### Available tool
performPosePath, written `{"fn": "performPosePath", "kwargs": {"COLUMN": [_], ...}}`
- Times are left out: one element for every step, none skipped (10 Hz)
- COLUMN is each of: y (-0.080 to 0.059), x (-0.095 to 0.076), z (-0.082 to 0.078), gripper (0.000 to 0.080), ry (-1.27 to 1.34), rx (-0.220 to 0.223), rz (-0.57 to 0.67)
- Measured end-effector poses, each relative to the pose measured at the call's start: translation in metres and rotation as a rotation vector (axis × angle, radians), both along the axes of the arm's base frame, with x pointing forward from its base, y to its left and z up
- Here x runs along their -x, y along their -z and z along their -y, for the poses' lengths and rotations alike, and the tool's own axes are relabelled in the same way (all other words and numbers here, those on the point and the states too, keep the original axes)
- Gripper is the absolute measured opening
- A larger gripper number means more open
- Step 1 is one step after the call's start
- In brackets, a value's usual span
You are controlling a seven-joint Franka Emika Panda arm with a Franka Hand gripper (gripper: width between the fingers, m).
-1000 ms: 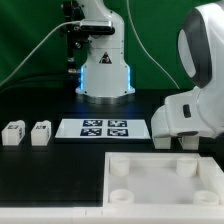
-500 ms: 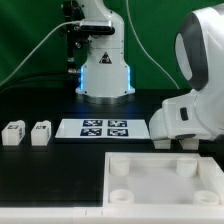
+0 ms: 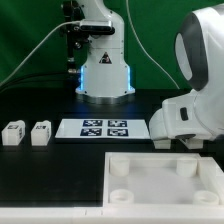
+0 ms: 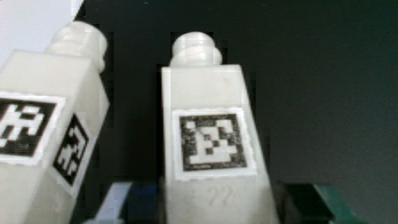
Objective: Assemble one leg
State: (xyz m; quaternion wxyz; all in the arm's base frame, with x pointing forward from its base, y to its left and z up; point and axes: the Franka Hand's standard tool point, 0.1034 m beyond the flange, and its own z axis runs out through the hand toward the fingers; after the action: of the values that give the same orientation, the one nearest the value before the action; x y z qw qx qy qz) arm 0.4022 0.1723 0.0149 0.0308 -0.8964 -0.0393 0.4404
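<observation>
In the wrist view two white legs stand side by side, each with a black-and-white tag and a rounded peg at the far end. My gripper [image 4: 214, 208] is closed on the base of one leg [image 4: 214, 110]. One finger [image 4: 128, 202] is against one side of it and the other finger [image 4: 320, 200] is against the other side. The second leg [image 4: 45, 120] is right beside it, outside the jaws. In the exterior view two more legs [image 3: 12, 133] [image 3: 41, 132] sit at the left. There the arm's white hand [image 3: 185, 118] hides most of the fingertips and the gripped leg.
The marker board [image 3: 104, 128] lies in the middle of the black table. The large white recessed square piece [image 3: 165, 180] with round corner sockets lies in front, at the exterior view's right. The robot's base [image 3: 105, 70] stands behind.
</observation>
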Motion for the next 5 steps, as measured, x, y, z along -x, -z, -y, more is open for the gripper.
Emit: {"fn": "performPosePath", "kwargs": {"y": [0.0,0.0,0.0,0.0,-0.0003], "x": [0.0,0.0,0.0,0.0,-0.0007], "z": [0.0,0.0,0.0,0.0,0.0002], "gripper": [0.0294,0.0294,0.0294,0.0295,0.0295], "ry": [0.0,0.0,0.0,0.0,0.0], "rx": [0.0,0.0,0.0,0.0,-0.001], "rz": [0.0,0.0,0.0,0.0,0.001]}}
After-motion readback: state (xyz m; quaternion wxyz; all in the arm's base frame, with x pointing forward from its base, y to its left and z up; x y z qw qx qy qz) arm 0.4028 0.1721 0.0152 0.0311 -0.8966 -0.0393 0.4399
